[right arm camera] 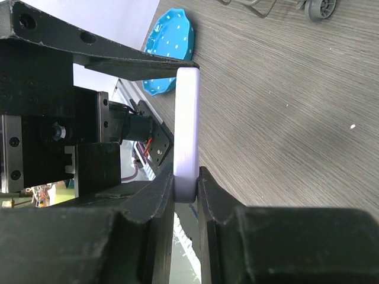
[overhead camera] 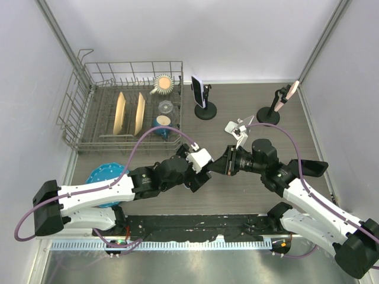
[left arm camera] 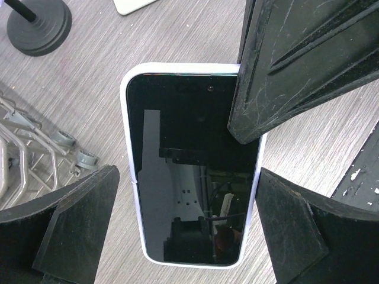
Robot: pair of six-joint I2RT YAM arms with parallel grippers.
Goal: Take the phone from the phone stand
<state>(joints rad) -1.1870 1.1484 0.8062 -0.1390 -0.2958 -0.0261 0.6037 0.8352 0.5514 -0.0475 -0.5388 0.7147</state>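
Tabletop (overhead camera: 249,97), grey wood grain, walled enclosure. Upper left of the top view: wire dish rack (overhead camera: 83,112) holding two upright tan plates (overhead camera: 129,113), with cups at its right end. Lower left: blue dotted plate (overhead camera: 102,173), partly under the left arm. Upper centre: black round-based stand (overhead camera: 206,110) carrying a dark handset (overhead camera: 197,92). Upper right: second black stand (overhead camera: 269,114) carrying a pink handset (overhead camera: 291,91). Both stands are well apart from the arms. Phone (left arm camera: 177,136), white case and dark screen, is off any stand, at the middle of the top view between the two wrists and over bare tabletop. Right pincer (right arm camera: 186,184) is closed on the phone's thin edge, one finger to each face. Left pincer (left arm camera: 188,183) is spread wide, its fingers (left arm camera: 77,225) flanking the phone's long sides without touching. Both arms reach inward, their wrists meeting at centre.
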